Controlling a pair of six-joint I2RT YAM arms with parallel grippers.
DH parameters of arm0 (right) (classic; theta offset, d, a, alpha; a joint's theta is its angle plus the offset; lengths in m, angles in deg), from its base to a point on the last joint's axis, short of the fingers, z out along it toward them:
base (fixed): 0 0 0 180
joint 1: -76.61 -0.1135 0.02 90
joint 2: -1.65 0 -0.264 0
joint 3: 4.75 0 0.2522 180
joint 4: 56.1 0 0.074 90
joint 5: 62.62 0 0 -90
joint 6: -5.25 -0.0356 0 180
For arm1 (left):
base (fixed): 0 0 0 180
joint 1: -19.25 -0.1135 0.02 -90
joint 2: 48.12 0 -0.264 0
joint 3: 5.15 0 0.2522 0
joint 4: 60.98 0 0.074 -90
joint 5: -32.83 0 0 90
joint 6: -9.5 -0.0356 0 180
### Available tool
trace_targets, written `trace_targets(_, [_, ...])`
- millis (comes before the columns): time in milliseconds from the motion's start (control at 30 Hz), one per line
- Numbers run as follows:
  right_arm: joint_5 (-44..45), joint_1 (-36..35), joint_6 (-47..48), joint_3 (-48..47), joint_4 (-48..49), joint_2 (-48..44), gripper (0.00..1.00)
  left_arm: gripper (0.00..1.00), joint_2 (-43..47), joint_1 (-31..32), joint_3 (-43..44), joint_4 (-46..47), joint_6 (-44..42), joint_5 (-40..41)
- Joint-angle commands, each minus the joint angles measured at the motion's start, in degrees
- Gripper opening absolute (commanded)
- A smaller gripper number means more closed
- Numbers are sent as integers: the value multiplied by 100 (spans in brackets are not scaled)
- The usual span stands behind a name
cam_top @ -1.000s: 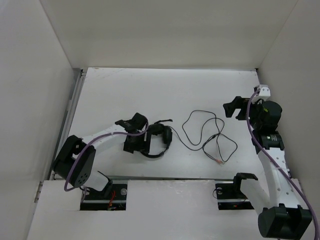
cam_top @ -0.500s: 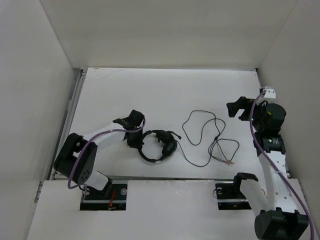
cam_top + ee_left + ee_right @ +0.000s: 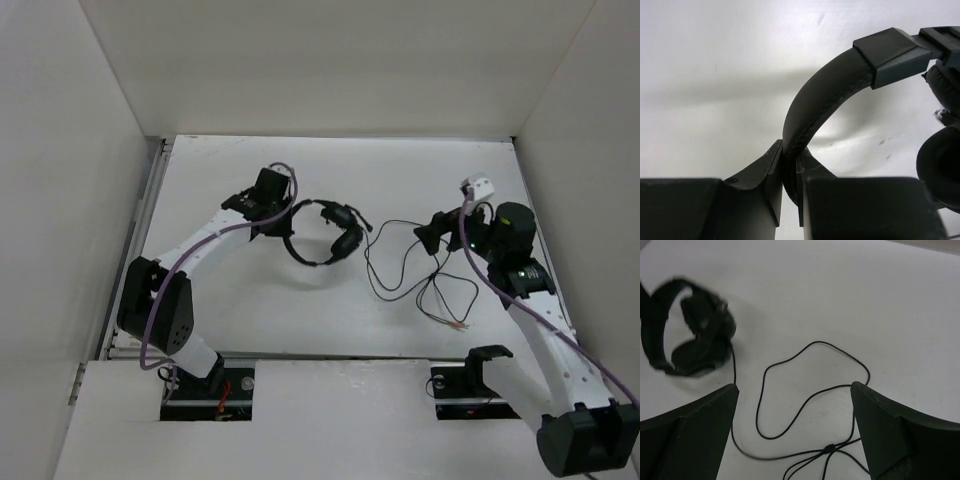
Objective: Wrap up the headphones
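The black headphones (image 3: pixel 322 238) hang by the headband (image 3: pixel 825 95) from my left gripper (image 3: pixel 279 222), which is shut on the band (image 3: pixel 790 167). Both earcups (image 3: pixel 346 241) sit together on the right of the band, one of them (image 3: pixel 940 170) at the edge of the left wrist view. The thin black cord (image 3: pixel 400 268) trails right over the table in loose loops, ending in reddish wire tips (image 3: pixel 457 325). My right gripper (image 3: pixel 432 237) hovers open over the cord loops (image 3: pixel 810 395) with nothing between its fingers (image 3: pixel 794 387). The right wrist view shows the headphones (image 3: pixel 690 335) blurred at upper left.
White walls stand on the left, the back and the right of the white table (image 3: pixel 220 310). A small knot (image 3: pixel 830 447) gathers several cord strands under the right gripper. The arm bases (image 3: pixel 210 385) sit at the near edge.
My left gripper shut on the headband and carried the headphones toward the far side of the table. The right arm swung left and now hangs over the cord.
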Motion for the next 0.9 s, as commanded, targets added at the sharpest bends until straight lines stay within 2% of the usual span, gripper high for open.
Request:
trace_targets(0, [79, -783, 1361, -488, -171, 436, 100, 0, 132, -44, 1055, 215, -630, 37])
trace_targets(100, [335, -1390, 1697, -874, -5, 884, 100, 0, -34, -158, 1889, 180, -860, 63])
trace_targets(267, [519, -2138, 1531, -1429, 662, 1482, 100, 0, -395, -395, 3173, -153, -834, -68])
trace_targets(400, [966, -2507, 1390, -1754, 1233, 1825, 100, 0, -518, -475, 3868, -391, -869, -261])
trace_targets(600, [1819, -2622, 1565, -1834, 2604, 2379, 100, 0, -431, -483, 4239, -576, -886, -543])
trace_targets(867, [1900, -2447, 1083, -1606, 3606, 2924, 100, 0, -194, -738, 4441, -725, -755, -868])
